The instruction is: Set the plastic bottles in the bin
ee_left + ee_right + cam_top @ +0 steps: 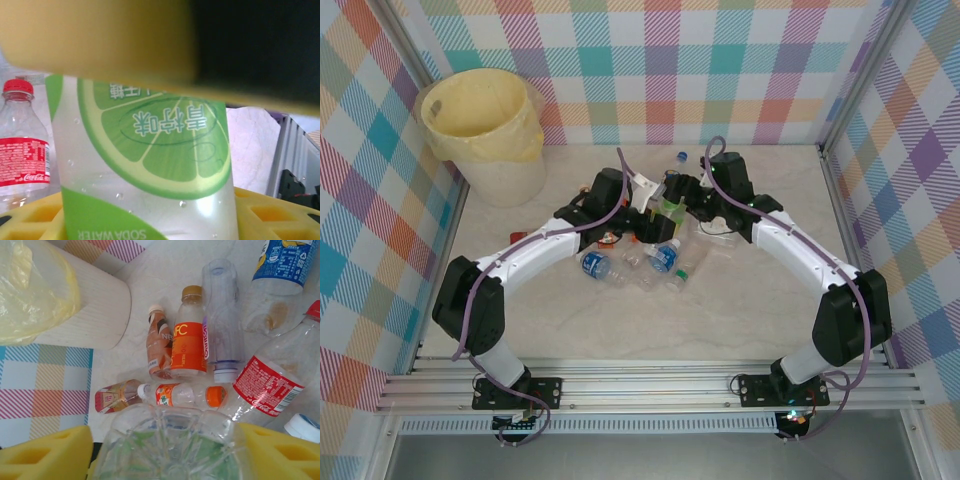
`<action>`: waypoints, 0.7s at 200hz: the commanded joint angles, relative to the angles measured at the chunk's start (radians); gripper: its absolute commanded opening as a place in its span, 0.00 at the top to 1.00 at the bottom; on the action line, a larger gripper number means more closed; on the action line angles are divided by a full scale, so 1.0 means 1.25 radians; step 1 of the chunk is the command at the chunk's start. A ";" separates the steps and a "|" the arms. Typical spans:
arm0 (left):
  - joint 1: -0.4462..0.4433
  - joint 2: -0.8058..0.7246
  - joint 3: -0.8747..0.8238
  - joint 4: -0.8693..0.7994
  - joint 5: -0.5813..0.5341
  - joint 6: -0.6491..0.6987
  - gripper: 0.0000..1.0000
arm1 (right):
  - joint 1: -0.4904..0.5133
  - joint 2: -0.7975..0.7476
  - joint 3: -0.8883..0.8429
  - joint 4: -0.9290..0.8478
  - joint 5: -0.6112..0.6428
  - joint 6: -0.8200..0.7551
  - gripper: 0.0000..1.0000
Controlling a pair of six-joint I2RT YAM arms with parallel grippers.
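1. Nearest me, on the surface (720, 320), a blue-labelled bottle (593, 265) lies in a loose heap with other clear ones. The heap is well nearer than the bin (508, 185) and to its right.
2. Just beyond that heap, also right of the bin and apart from it, my two arms meet around a green-labelled bottle (150, 150).
3. My left jaws are clenched on that bottle, with yellow pads (280, 215) against it on both sides of the lime label.
4. My right jaws flank the bottle's clear base, one pad on each side. I cannot tell whether they grip it or have let go.
5. Under my right wrist lie a red-labelled cola bottle (267, 387), an orange-labelled bottle (188, 342), a brown-labelled one (159, 342) and a small orange-capped one (185, 395). None of them touches the bin.
6. Farthest off, the bin stands upright with a pale yellow bag (480, 100) folded over its rim.
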 commanded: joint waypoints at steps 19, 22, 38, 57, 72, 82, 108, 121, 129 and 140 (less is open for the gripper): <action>-0.006 -0.060 -0.067 0.068 -0.139 -0.015 0.56 | -0.005 -0.062 0.042 -0.002 0.025 0.043 0.14; -0.006 -0.064 -0.074 0.073 -0.147 -0.016 0.57 | -0.009 -0.070 0.039 -0.007 0.038 0.050 0.13; 0.000 -0.093 -0.105 0.100 -0.195 -0.028 0.58 | -0.027 -0.106 0.008 0.014 0.064 0.057 0.09; 0.014 -0.126 -0.130 0.106 -0.253 -0.051 0.58 | -0.040 -0.154 -0.051 0.086 0.086 0.013 0.00; 0.028 -0.155 -0.136 0.096 -0.313 -0.073 0.58 | -0.040 -0.185 -0.090 0.138 0.084 -0.075 0.00; 0.037 -0.173 -0.130 0.070 -0.360 -0.086 0.58 | -0.040 -0.201 -0.106 0.151 0.072 -0.138 0.00; 0.066 -0.195 -0.075 -0.030 -0.433 -0.102 0.58 | -0.040 -0.233 -0.144 0.157 0.062 -0.240 0.00; 0.079 -0.195 -0.039 -0.077 -0.477 -0.109 0.58 | -0.040 -0.248 -0.170 0.177 0.070 -0.240 0.00; 0.090 -0.196 -0.018 -0.097 -0.496 -0.111 0.58 | -0.040 -0.256 -0.189 0.197 0.072 -0.236 0.00; 0.102 -0.195 0.011 -0.111 -0.529 -0.107 0.58 | -0.040 -0.266 -0.214 0.224 0.078 -0.227 0.00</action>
